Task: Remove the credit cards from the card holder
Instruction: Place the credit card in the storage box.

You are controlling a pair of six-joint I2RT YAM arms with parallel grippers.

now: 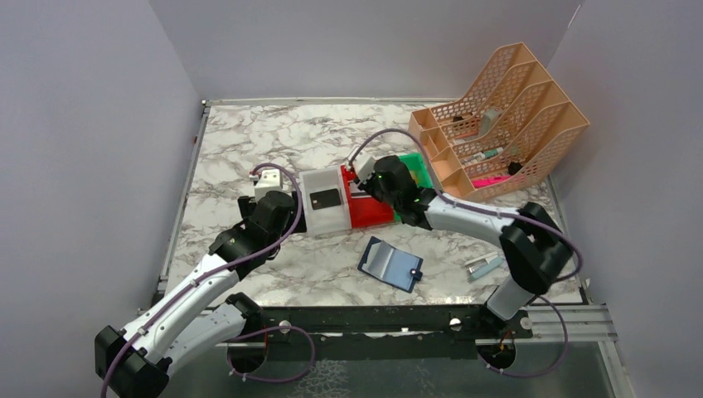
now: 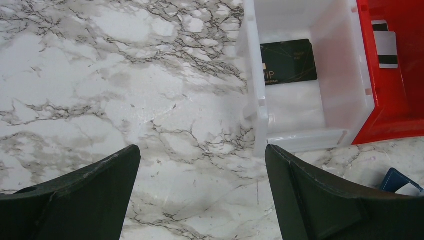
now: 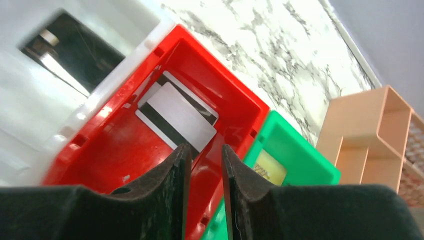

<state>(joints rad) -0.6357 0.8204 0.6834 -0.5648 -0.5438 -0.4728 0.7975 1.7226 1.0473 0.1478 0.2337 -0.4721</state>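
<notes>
1. Sorting seemed the reason for the layout: the white bin [image 2: 260, 115], red bin [image 3: 125, 145] and green bin [image 3: 300, 150] stood side by side, each holding its own colour of card
2. The card holder [image 1: 391, 264] lay open and flat on the marble table [image 1: 249, 141], near the bins on their arm-base side, with its paler grey-blue inside facing up. No card showed in it, so the task looked nearly or wholly done
3. The black card [image 2: 289, 61] lay flat in the white bin. The whitish card [image 3: 182, 117], dark stripe showing, rested on the red bin's floor, perhaps over a second card. The gold card [image 3: 270, 168] sat in the green bin
4. The left gripper [image 2: 202, 152] hung over bare marble just beside the white bin, its fingers spread wide and holding nothing
5. The right gripper [image 3: 206, 150] hovered above the red bin with its fingers drawn almost together. Only a slim gap was left, with nothing in it, a pose that would suit handling a thin card
</notes>
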